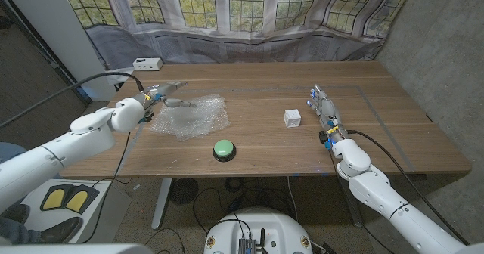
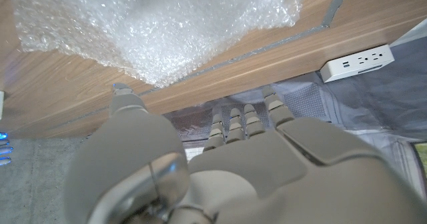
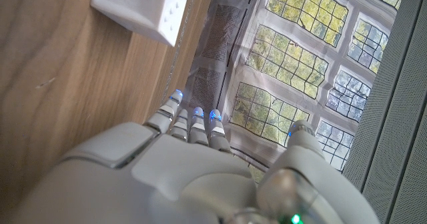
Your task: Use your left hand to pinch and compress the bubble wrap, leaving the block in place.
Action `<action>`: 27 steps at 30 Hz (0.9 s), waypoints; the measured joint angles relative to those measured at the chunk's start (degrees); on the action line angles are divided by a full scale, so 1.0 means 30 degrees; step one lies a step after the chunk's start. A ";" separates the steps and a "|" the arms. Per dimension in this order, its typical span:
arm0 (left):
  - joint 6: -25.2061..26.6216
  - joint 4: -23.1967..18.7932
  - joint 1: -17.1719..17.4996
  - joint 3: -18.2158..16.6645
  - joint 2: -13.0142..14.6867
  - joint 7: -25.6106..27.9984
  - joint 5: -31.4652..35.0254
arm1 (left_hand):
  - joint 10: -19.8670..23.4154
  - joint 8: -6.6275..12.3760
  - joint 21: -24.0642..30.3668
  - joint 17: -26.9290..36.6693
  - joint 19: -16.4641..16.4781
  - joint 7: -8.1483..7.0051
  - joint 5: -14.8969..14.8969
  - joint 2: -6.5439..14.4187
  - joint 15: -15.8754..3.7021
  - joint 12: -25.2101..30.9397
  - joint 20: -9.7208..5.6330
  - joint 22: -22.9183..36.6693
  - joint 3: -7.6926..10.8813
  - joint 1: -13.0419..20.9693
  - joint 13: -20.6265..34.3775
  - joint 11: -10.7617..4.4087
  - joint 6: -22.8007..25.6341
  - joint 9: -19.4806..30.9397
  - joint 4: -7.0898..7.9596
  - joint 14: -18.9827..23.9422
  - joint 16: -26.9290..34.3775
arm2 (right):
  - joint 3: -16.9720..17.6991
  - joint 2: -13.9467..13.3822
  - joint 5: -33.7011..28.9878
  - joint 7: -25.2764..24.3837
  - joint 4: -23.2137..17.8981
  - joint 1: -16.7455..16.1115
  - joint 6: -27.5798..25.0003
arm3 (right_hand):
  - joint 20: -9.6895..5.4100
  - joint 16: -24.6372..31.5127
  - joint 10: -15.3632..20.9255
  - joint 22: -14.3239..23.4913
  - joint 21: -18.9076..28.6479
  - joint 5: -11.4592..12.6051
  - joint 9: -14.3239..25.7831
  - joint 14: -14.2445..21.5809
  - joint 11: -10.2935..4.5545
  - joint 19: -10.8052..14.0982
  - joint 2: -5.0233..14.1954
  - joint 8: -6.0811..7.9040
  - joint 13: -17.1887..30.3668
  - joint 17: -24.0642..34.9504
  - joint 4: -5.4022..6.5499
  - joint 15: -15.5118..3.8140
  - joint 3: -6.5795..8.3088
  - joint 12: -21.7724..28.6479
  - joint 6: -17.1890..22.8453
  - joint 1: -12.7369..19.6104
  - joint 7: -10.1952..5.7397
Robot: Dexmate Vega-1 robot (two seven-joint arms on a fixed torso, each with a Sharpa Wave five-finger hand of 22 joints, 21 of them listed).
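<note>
We see the bubble wrap (image 1: pixel 190 116) lying at 9 o'clock on the desk (image 1: pixel 257 144), the block (image 1: pixel 293 118) at 3. Our left robot hand (image 1: pixel 162 97) hovers released over its edge; the right robot hand (image 1: pixel 322 108) waits empty. We judge pinching is not yet done.

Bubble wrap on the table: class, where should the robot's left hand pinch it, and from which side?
Probably the raised, crumpled edge of the bubble wrap nearest the left hand, approached from the robot's left. The folds stand off the table there, and the block sits well apart.
</note>
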 measured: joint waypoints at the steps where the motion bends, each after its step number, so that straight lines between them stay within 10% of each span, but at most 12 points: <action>1: -0.0002 0.0000 0.0000 0.0000 0.0000 -0.0176 0.0013 | -0.0027 0.0000 0.0000 0.0000 0.0000 0.0000 0.0000 -0.0005 0.0097 0.0000 -0.0001 0.0000 0.0000 0.0007 -0.0001 0.0066 0.0000 0.0000 0.0000 0.0009 0.0028 | -0.0003 0.0000 0.0000 0.0000 -0.0023 -0.0004 0.0000 | 0.0000 0.0000 0.0000 0.0000 0.0000 0.0000 0.0000 0.0000 0.0000 0.0000 0.0000 0.0000 0.0000 0.0000 0.0000 0.0000 0.0000 0.0000 0.0000 0.0000 0.0000; 27: -0.0735 0.0906 -0.1144 0.1293 -0.0317 -0.2172 0.0098 | -0.1289 -0.0090 0.0131 0.0056 0.0949 -0.0174 0.0147 -0.0788 0.0761 -0.0093 0.0060 0.0039 -0.0352 -0.0029 0.0092 0.0018 -0.1537 -0.0001 -0.0121 -0.0450 0.0094 | -0.0092 -0.0004 -0.0167 -0.0193 -0.0247 -0.0033 -0.0221 | 0.0102 0.0000 0.0172 0.0000 -0.0075 0.0000 -0.0001 0.0086 -0.0031 -0.0105 -0.0001 0.0000 0.0093 0.0001 0.0000 0.0086 0.0000 0.0000 0.0066 0.0000 -0.0065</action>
